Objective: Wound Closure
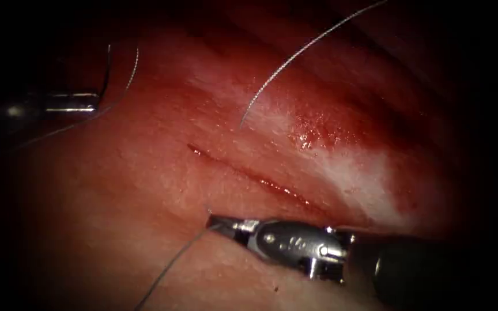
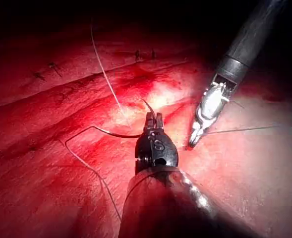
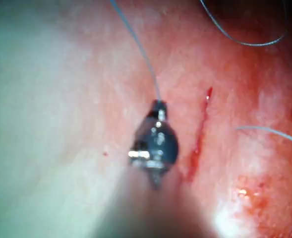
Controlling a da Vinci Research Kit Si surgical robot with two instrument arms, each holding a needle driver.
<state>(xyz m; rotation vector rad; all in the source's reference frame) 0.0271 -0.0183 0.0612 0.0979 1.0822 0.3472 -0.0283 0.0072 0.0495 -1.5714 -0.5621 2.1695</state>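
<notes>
The tissue [image 1: 145, 173] is a soft, wet, yielding slab, slick with red fluid [image 1: 318, 135] right of the cut [image 1: 249, 175]; room is tight. The right hand [image 1: 217, 221], just left of the cut, is clenched on the thread [image 1: 168, 268], which looks thin, limp and slippery. The left hand [image 2: 153, 119] grasps the stiff curved needle [image 2: 117, 134] mid-curve, clear of tissue, judged best held there.

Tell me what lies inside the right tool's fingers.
The right arm's silver needle driver has its fingers shut on the thin grey thread, just left of the dark red cut in the pale pork tissue. The clamped stretch of thread is covered.
</notes>
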